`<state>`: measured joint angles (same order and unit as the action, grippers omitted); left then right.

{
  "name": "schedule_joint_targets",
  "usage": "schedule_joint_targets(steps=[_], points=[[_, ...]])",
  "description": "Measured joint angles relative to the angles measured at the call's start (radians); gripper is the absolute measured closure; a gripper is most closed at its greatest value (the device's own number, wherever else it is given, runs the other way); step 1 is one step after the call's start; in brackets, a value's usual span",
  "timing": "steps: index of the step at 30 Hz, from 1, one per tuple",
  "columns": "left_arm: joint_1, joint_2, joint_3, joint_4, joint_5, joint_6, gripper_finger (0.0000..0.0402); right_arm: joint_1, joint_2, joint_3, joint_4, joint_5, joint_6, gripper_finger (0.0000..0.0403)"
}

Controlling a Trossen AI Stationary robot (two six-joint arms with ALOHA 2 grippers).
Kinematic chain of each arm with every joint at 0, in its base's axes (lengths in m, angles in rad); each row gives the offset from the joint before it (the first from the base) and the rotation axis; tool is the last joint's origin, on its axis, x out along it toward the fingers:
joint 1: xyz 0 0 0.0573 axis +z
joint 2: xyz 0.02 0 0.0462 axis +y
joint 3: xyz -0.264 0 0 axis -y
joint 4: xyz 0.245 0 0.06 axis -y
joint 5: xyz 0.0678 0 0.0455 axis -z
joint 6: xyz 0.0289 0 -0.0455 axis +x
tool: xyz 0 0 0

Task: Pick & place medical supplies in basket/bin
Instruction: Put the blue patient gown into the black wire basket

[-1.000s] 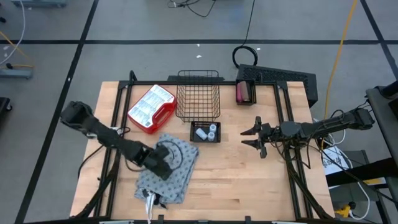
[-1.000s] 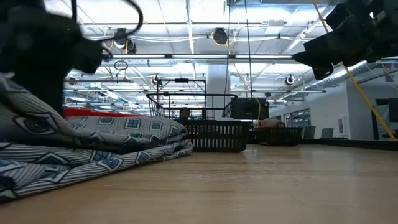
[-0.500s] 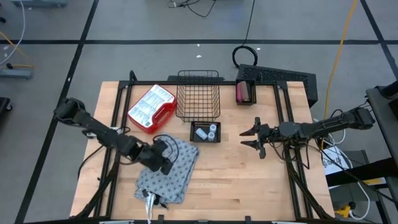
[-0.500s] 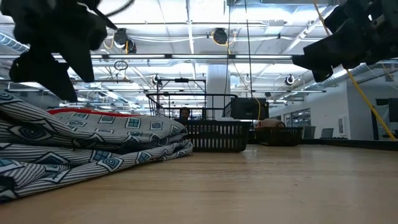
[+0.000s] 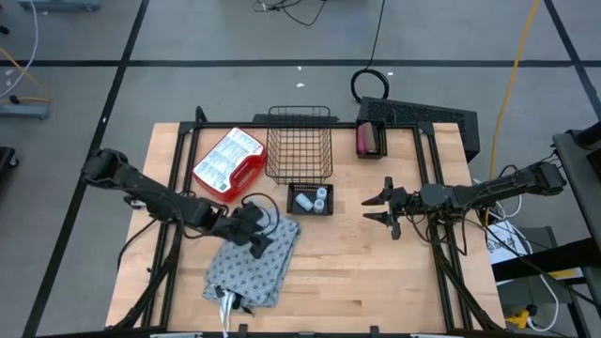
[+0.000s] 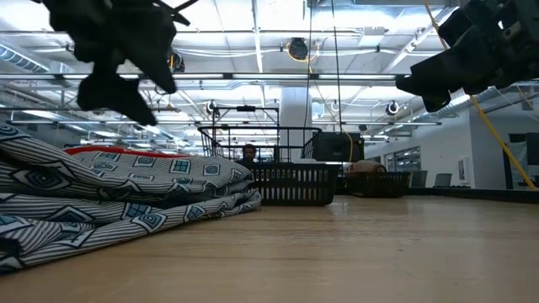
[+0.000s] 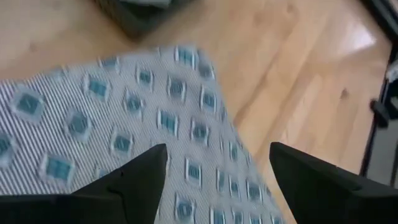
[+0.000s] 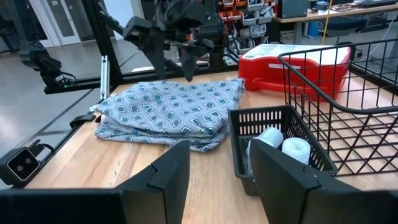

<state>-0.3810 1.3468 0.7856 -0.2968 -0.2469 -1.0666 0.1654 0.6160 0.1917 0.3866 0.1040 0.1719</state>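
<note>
Left gripper (image 5: 258, 236) — jaws wide, empty, hovering just above folded cloth (image 5: 252, 266), placed for pickup. Basket (image 5: 300, 154) beyond gripper, well apart. Right gripper (image 5: 383, 208) — jaws part-open, empty, parked beside small bin (image 5: 309, 212) holding vials (image 5: 312, 199).

I see the grey patterned cloth (image 5: 252, 266) lying folded in loose layers on the wooden table, on the near left part, with nothing gripping it. The black wire basket (image 5: 300, 153) stands upright at the far middle, and just before it a small black bin (image 5: 309, 201) holds white round vials (image 5: 321, 196).
</note>
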Motion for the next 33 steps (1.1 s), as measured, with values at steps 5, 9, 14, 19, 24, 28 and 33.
schedule_joint_targets(steps=[5, 9, 14, 19, 24, 28, 33], points=[[0.05, 0.0, 0.0, 0.034, 0.071, 0.097, 0.0107, 0.0, 0.0, 0.0, 0.001, 0.0, 0.0, 0.0248], [0.083, 0.024, 0.002, 0.011, 0.16, 0.068, 0.0107, 0.0, 0.0, 0.0, 0.001, 0.0, 0.0, 0.0248], [0.082, 0.078, 0.002, -0.067, 0.204, 0.033, 0.0107, 0.0, 0.002, 0.0, 0.007, 0.005, 0.0, 0.0248], [0.1, 0.094, 0.002, -0.128, 0.221, -0.152, 0.0107, 0.0, 0.008, 0.0, 0.006, 0.025, 0.0, 0.0248], [0.08, 0.094, 0.002, -0.227, 0.221, -0.169, 0.0107, -0.002, 0.016, 0.0, 0.002, 0.06, 0.0, 0.0248], [0.078, 0.094, 0.002, -0.225, 0.222, -0.173, 0.0107, -0.002, 0.021, 0.0, 0.003, 0.054, 0.0, 0.0248], [0.078, 0.094, 0.002, -0.224, 0.245, -0.174, 0.0107, -0.002, 0.021, 0.0, 0.001, 0.053, 0.0, 0.0248]])
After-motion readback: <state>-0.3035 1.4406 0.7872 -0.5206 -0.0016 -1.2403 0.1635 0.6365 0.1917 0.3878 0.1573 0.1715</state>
